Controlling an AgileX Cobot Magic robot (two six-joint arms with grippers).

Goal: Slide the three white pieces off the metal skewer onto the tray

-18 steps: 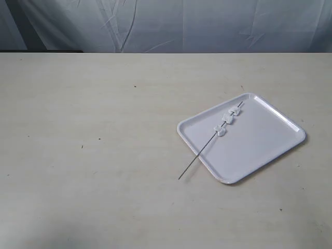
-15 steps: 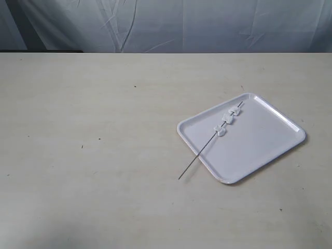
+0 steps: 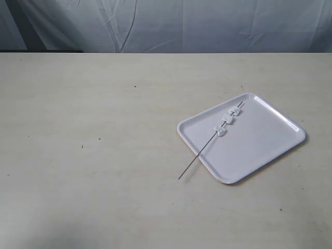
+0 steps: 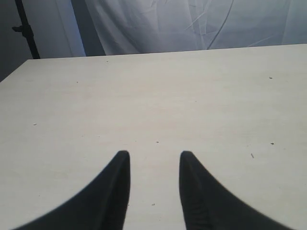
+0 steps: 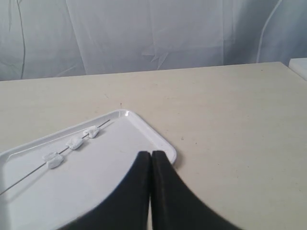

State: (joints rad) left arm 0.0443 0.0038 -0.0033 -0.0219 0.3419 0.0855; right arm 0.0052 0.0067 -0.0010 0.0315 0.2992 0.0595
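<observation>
Glossy white rectangular plastic tray (image 3: 259, 148) lies on pale beige table (image 3: 104, 129). Thin dark metal skewer (image 3: 192, 163) crosses its rim, carrying three small white lumps (image 3: 227, 118) over the tray. Only the wrist views show grippers: left gripper (image 4: 154, 153) parted, right gripper (image 5: 151, 153) pressed together, empty.

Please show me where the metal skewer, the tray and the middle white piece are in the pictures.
metal skewer (image 3: 189, 166), exterior view, bare shaft near its free end.
tray (image 3: 259, 140), exterior view, bare floor.
middle white piece (image 3: 227, 118), exterior view, its centre.
</observation>
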